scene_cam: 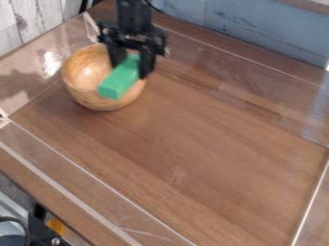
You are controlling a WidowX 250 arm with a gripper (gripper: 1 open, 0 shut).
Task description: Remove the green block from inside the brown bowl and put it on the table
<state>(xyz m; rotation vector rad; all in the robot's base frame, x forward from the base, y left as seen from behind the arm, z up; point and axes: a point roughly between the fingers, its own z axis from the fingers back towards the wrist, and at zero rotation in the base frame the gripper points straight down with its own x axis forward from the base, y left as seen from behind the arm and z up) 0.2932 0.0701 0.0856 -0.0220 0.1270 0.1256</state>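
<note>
The green block (122, 78) hangs tilted in the tool (133, 61), its upper end pinched between the two dark fingers and its lower end hanging down toward the near left. It sits over the right side of the brown bowl (90, 79), above the rim rather than down inside, so it looks clear of the bowl's floor, though whether its low corner clears the rim I cannot tell from this one view. The tool is closed tight on the block and points straight down at the desk (193, 135).

The block reads as a stiff, smooth-faced bar, probably light, that will not bend or crush. Its plain faces are likely a bit slippery, and a grip near one end lets the free end swing or pivot; a hold across the narrow width nearer the middle would be steadier. Set down on its low corner, it would likely tip over flat, which does no harm.

The bowl is round, thick-rimmed and wooden, and could slide or rock if the block clips its edge. To the right and nearer, the desk is open dark wood grain with nothing lying on it. Clear plastic walls (257, 67) edge the surface, well away from the block. A pale wall stands at the far side.
</note>
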